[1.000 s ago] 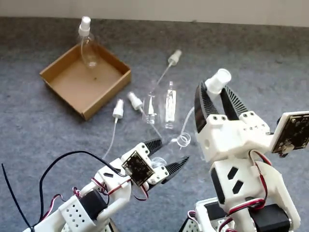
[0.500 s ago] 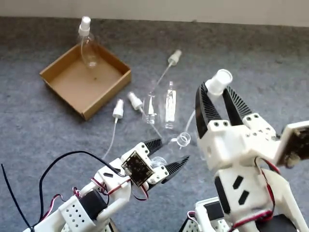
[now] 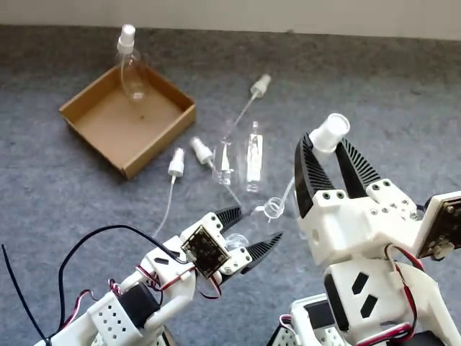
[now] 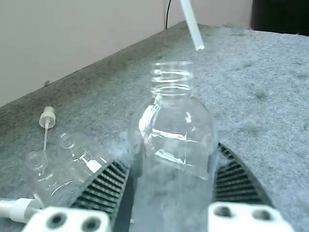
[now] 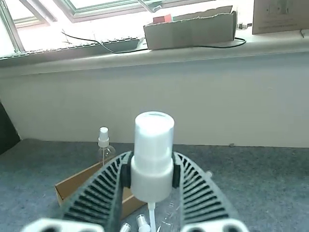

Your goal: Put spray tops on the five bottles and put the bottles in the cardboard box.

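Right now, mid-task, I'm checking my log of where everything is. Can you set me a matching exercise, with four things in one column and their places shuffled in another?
Things
1. capped bottle
2. single uncapped bottle
3. spray top with straight tube
4. pair of uncapped bottles

Places
A. lying on the carpet
B. between the fingers of the left gripper
C. in the cardboard box
D. between the fingers of the right gripper

Pairs: 1-C, 2-B, 3-D, 4-A
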